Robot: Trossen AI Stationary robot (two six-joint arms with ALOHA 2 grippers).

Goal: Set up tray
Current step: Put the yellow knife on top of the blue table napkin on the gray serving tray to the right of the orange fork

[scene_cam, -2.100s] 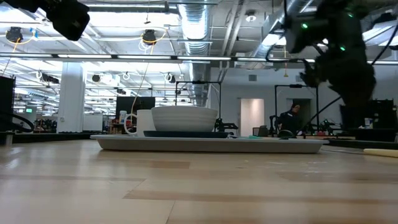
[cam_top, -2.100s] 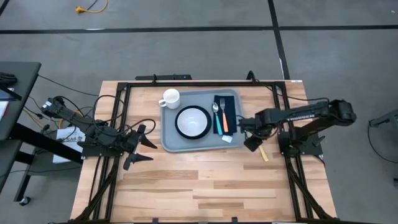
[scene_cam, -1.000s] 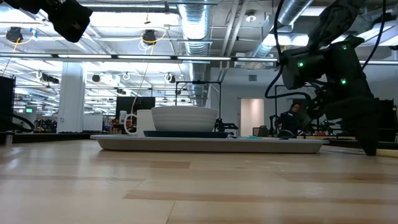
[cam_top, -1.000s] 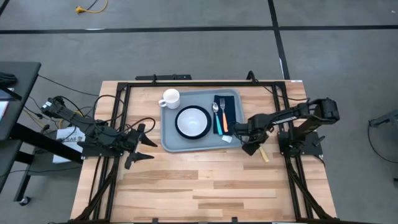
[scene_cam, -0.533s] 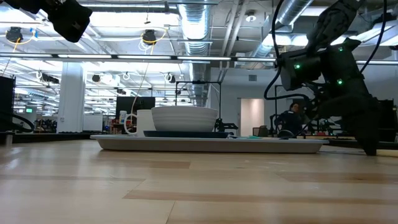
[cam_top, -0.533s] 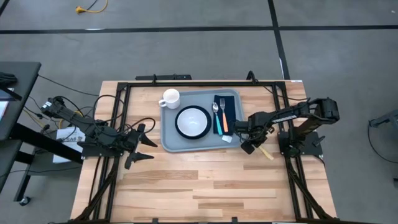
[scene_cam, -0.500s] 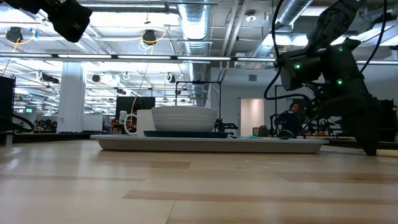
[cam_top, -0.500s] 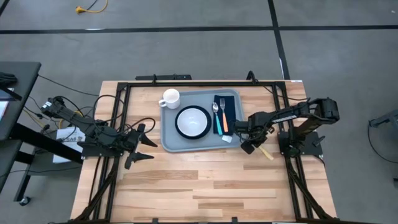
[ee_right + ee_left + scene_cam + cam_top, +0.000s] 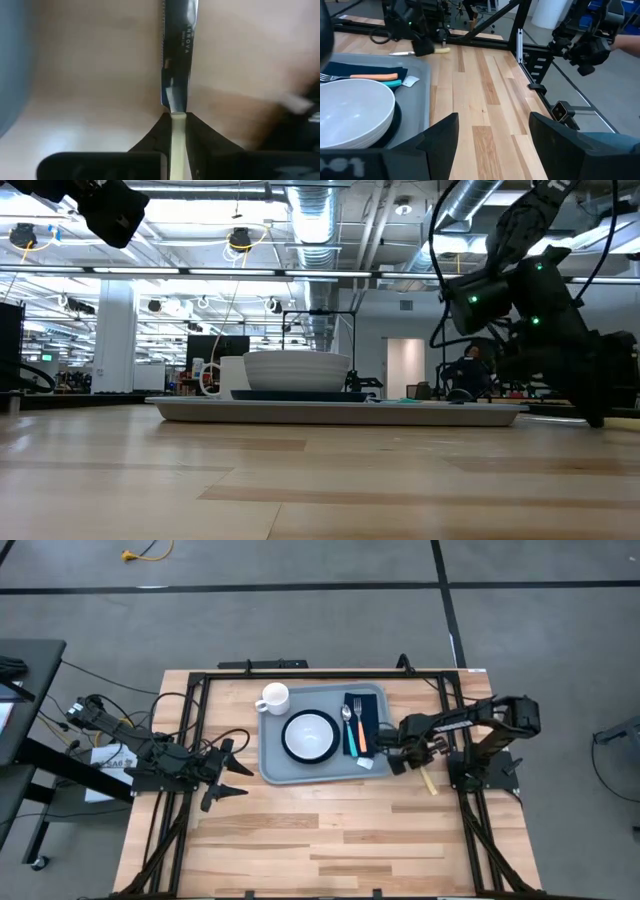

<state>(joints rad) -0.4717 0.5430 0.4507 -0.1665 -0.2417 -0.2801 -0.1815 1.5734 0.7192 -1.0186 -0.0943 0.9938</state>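
Tray (image 9: 272, 762) sits at the far middle of my desk (image 9: 320, 840), carrying a white mug (image 9: 274, 697), a white bowl (image 9: 310, 734) on a dark plate, and an orange-handled fork with a teal-handled spoon on a navy napkin (image 9: 367, 710). My left end effector (image 9: 228, 776) rests left of it, fingers spread, empty. My right end effector (image 9: 400, 759) is just right of it, clenched on a knife's (image 9: 178, 45) cream handle (image 9: 427, 781).

A tray (image 9: 335, 412) sits on the wooden table (image 9: 300, 480), carrying a white bowl (image 9: 296, 370) and mug (image 9: 222, 376); a dark arm (image 9: 540, 310) reaches down beside its right end.
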